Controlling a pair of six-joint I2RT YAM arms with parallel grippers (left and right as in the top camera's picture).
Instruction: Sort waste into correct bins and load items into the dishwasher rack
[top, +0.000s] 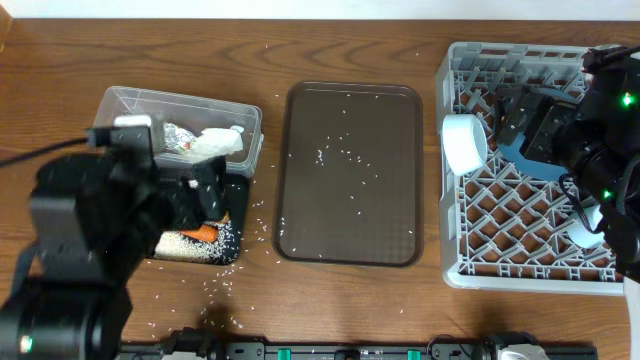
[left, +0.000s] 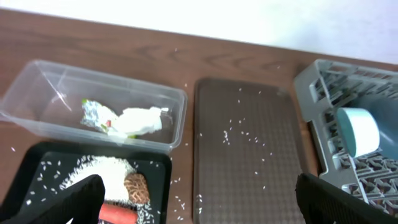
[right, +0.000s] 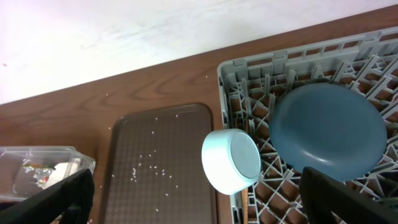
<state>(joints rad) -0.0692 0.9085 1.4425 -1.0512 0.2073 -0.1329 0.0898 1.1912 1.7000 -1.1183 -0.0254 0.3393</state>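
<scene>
The clear tub (left: 37, 102) holds the crumpled white tissue (left: 140, 121) and the snack wrapper (left: 96, 114). In front of it, the black tray (left: 34, 165) carries a heap of rice (left: 102, 168), the brown lump (left: 135, 186) and the carrot (left: 118, 213). My left gripper (left: 199, 205) hangs open above that tray, holding nothing. The grey rack (top: 520, 215) at the right holds the white bowl (right: 231, 160) on its side and the dark blue plate (right: 328, 130). My right gripper (right: 205, 205) is open over the rack's left edge, empty.
The brown serving tray (top: 348, 170) lies between bins and rack, with rice grains scattered on it. More grains dot the wood around the black tray (top: 225, 255). A pale object (top: 585, 235) sits in the rack, partly under the right arm.
</scene>
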